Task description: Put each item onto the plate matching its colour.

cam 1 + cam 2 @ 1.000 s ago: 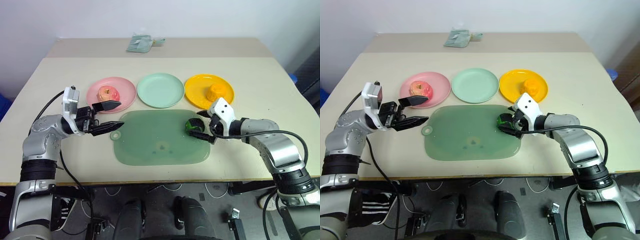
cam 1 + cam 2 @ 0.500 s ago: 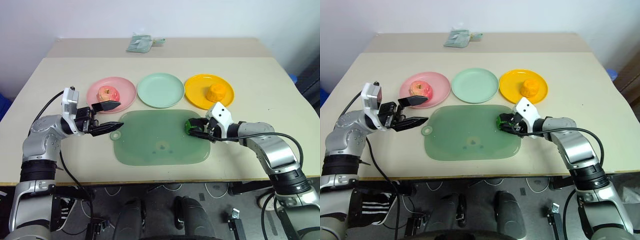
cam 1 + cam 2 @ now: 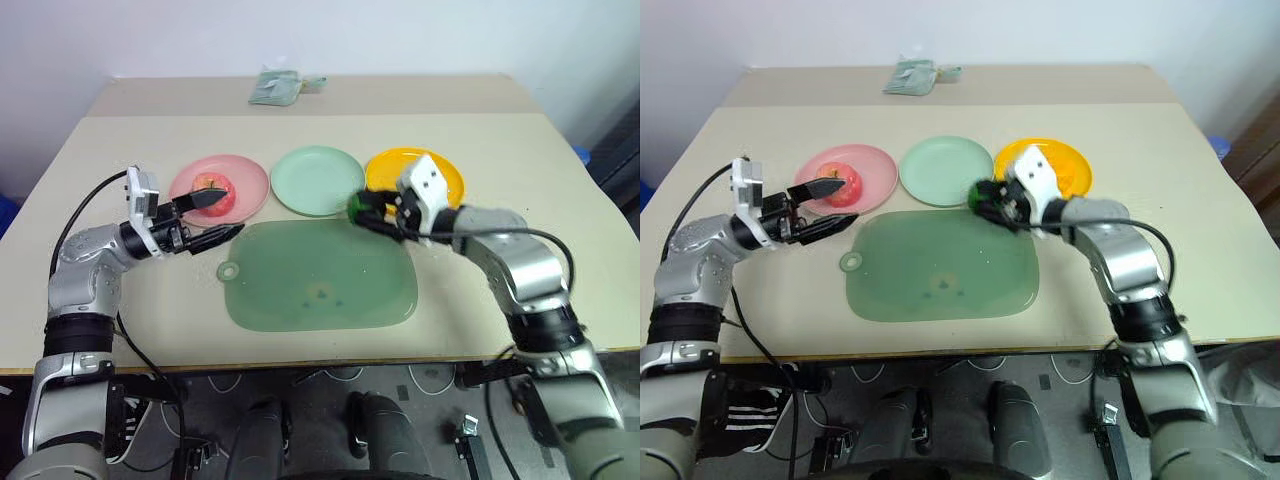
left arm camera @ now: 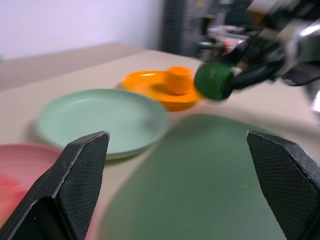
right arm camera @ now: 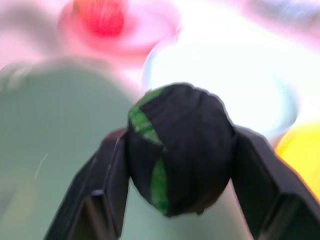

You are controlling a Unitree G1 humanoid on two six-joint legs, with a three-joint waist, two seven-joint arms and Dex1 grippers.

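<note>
While the left end effector gapes wide, the right end effector clamps the dark green-black ball — aloft.

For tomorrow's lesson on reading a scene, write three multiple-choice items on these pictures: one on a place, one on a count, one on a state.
1. Where is the pink-red apple?
A. on the pink plate
B. on the green mat
C. on the mint green plate

2. How many round plates are on the table?
A. two
B. three
C. four

3. What is the right gripper doing?
A. standing open over the mat
B. holding the orange fruit
C. holding the dark green ball

Answers:
1 A: the apple sits on the pink plate.
2 B: pink, mint green plate and orange-yellow plate.
3 C: its fingers clamp the dark green ball above the mat's edge.
</note>
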